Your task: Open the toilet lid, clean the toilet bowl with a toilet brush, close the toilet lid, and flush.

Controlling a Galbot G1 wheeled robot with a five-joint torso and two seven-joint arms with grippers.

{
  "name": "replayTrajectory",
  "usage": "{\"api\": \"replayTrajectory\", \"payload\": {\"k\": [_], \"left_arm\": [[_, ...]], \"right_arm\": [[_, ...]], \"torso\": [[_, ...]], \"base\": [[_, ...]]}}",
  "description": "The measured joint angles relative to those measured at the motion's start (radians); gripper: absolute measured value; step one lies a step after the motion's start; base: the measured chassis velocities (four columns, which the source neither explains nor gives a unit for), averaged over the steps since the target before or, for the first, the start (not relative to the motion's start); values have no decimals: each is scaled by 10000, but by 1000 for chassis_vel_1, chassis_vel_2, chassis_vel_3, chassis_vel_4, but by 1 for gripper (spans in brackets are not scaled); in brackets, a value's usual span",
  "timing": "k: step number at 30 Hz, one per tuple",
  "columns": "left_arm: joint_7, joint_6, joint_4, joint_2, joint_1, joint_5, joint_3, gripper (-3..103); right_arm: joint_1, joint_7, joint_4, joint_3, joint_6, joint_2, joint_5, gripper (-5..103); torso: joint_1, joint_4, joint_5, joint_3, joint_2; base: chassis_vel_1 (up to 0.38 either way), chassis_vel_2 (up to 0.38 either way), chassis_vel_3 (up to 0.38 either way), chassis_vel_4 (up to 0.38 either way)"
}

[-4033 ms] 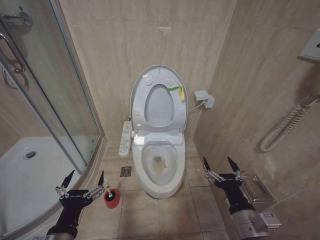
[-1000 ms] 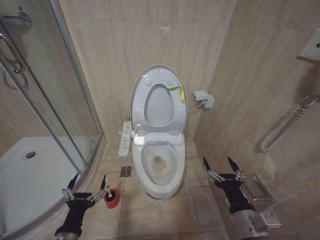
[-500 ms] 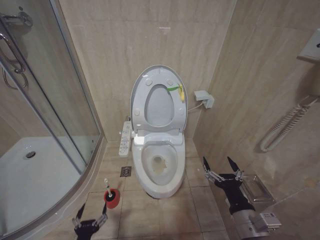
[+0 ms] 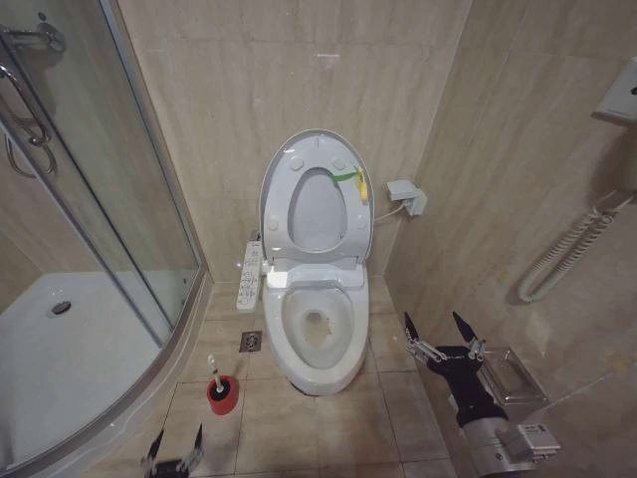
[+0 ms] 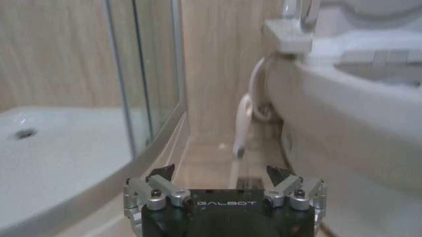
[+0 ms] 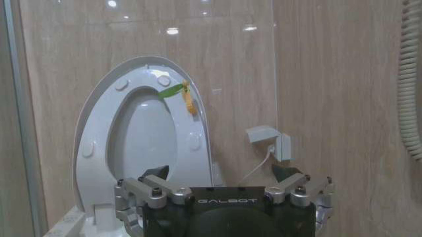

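One toilet: its lid [image 4: 315, 194] stands raised against the wall, leaving the bowl [image 4: 317, 334] exposed, likely so it can be scrubbed. One brush [image 4: 214, 375] sits upright in its red cup [image 4: 223, 395] on the floor just left of the bowl, untouched. Two end effectors: the left end effector [image 4: 173, 450], fingers spread and empty, hangs low before the cup; the right end effector [image 4: 440, 335], also spread and empty, waits right of the bowl.
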Motion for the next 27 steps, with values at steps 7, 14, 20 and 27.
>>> {"api": "replayTrajectory", "payload": {"k": [7, 14, 20, 27], "left_arm": [[321, -181, 977, 227, -1432, 208, 97, 94], [617, -280, 2199, 514, -2348, 353, 171, 96], [830, -429, 2821, 680, -2885, 507, 257, 94], [1104, -616, 3597, 814, -3689, 633, 403, 93]], "right_arm": [[0, 0, 0, 0, 0, 0, 0, 100], [0, 0, 0, 0, 0, 0, 0, 100], [0, 0, 0, 0, 0, 0, 0, 100], [0, 0, 0, 0, 0, 0, 0, 100]], "torso": [[0, -1, -1, 1, -1], [0, 3, -1, 1, 0], [0, 1, -1, 1, -1], [0, 0, 0, 1, -1]], "base": [[0, 0, 0, 0], [0, 0, 0, 0], [0, 0, 0, 0], [0, 0, 0, 0]]}}
